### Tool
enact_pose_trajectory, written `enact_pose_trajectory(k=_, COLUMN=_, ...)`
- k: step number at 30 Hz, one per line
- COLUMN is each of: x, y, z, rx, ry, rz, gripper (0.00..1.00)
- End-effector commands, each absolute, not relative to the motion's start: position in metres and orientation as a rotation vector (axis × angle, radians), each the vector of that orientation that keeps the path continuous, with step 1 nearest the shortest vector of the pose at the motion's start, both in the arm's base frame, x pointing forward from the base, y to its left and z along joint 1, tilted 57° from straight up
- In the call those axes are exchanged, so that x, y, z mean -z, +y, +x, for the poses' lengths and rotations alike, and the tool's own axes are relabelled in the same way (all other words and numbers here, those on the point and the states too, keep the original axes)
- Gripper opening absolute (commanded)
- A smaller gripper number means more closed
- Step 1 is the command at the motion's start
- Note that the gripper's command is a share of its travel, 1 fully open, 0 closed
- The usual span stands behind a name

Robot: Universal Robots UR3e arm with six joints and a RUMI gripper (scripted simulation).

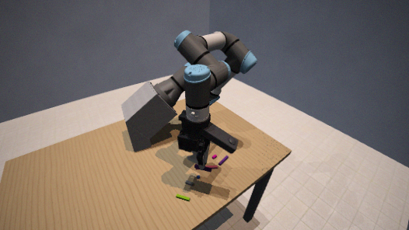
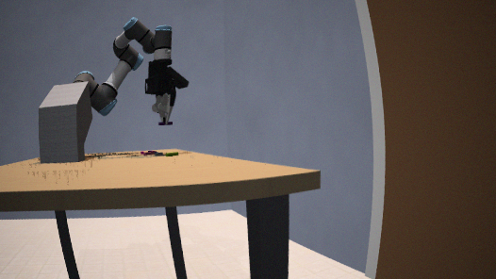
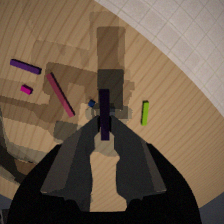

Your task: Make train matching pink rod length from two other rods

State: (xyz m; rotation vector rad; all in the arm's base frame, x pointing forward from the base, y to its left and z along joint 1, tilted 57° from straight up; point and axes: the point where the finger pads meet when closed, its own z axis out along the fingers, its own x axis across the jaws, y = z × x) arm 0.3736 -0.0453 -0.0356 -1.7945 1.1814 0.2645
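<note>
My gripper is shut on a dark purple rod, held level high above the table. The pink rod lies on the table, left of the held rod in the wrist view. A second purple rod and a short magenta rod lie beyond it. A tiny blue rod lies near the pink rod's end. A grey rod lies in shadow, largely hidden in the wrist view. A lime rod lies apart.
The wooden table bears the rods and the arm's grey base block. The table's edge runs beyond the lime rod in the wrist view. The arm's shadows darken the area around the blue and grey rods.
</note>
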Motion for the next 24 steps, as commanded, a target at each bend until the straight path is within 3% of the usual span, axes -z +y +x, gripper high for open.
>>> enact_pose_trajectory(k=1, x=0.046, y=-0.056, z=0.379, rx=-0.313, ry=1.256, rz=-1.767, gripper=0.0)
enact_pose_trajectory(k=24, x=0.056, y=-0.041, z=0.384, rx=-0.314, ry=1.256, rz=-1.764, gripper=0.0)
